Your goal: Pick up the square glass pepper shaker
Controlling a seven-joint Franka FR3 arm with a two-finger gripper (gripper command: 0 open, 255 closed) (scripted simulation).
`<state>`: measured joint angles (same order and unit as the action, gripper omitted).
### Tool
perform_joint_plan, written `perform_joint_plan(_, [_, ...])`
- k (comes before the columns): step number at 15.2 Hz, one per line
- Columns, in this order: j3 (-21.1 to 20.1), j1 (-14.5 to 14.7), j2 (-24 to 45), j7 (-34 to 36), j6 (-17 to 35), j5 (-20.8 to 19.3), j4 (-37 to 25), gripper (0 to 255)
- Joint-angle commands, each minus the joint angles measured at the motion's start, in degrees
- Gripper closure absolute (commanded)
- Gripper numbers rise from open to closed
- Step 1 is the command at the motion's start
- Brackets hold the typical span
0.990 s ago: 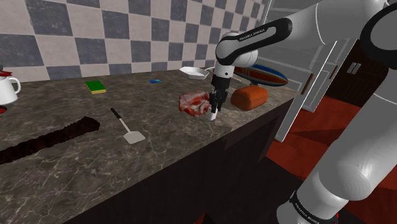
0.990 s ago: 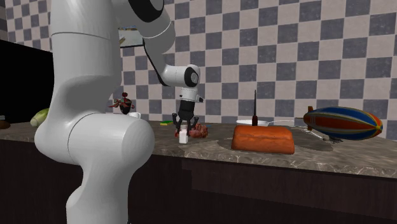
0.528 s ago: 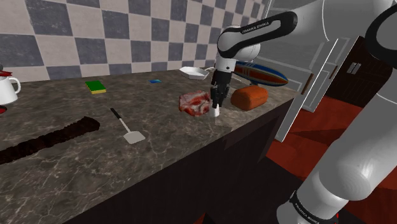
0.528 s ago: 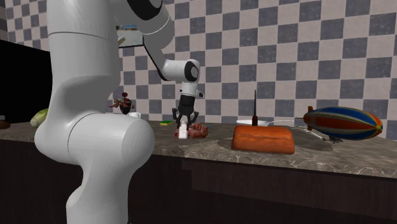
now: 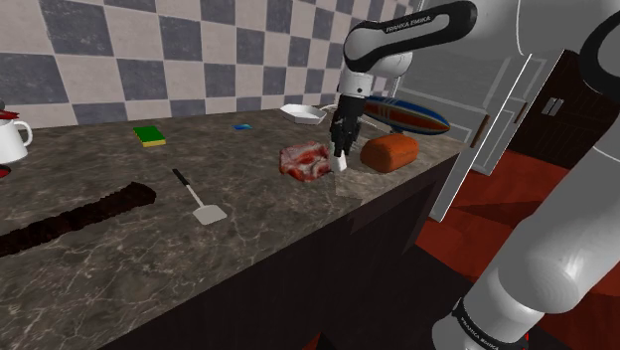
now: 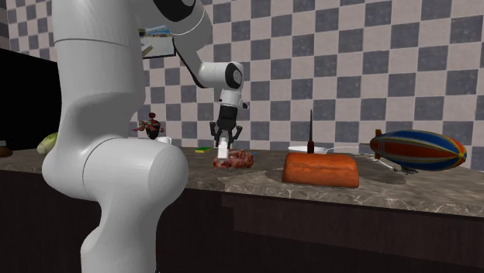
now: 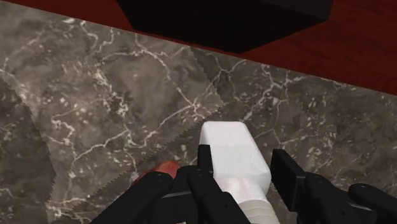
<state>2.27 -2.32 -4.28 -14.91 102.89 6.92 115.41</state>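
Two black fingers [image 7: 205, 167] of the gripper [image 7: 245, 168] clasp the shaker [image 7: 230, 149] from either side in the wrist view. The shaker is drawn plain white, with square sides. Beneath it lies the marbled counter [image 7: 95, 102], and past the counter's edge, toward the upper right, runs a strip of red floor [image 7: 356, 60].

In the shoulder view the gripper [image 5: 342, 157] sits right of centre in the frame's upper half, pointing down. The shaker [image 5: 341, 164] hangs from it just right of the meat [image 5: 304, 162], and its base seems clear of the counter [image 5: 119, 268]. An orange loaf [image 5: 388, 151] lies further right, with a striped blimp [image 5: 409, 118] behind it. A white dish [image 5: 303, 112] rests by the wall behind the arm. Left of centre lies a spatula [image 5: 197, 197], a green sponge [image 5: 151, 135] sits toward the upper left, and a white mug [image 5: 12, 141] stands at the left edge.

In the second exterior view the gripper [image 6: 223, 144] is left of centre, holding the shaker [image 6: 222, 149] just above and left of the meat [image 6: 239, 160]. The loaf [image 6: 321, 169] is right of centre and the blimp [image 6: 417, 150] is at the far right.
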Motion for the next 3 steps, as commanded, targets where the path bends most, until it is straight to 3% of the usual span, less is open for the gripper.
perform_joint_plan(1, [0.0, 0.0, -0.26, 0.19, -1.58, -0.05, -1.31, 255])
perform_joint_plan(3, [0.0, 0.0, -0.28, 0.21, -1.69, -0.06, -1.4, 255])
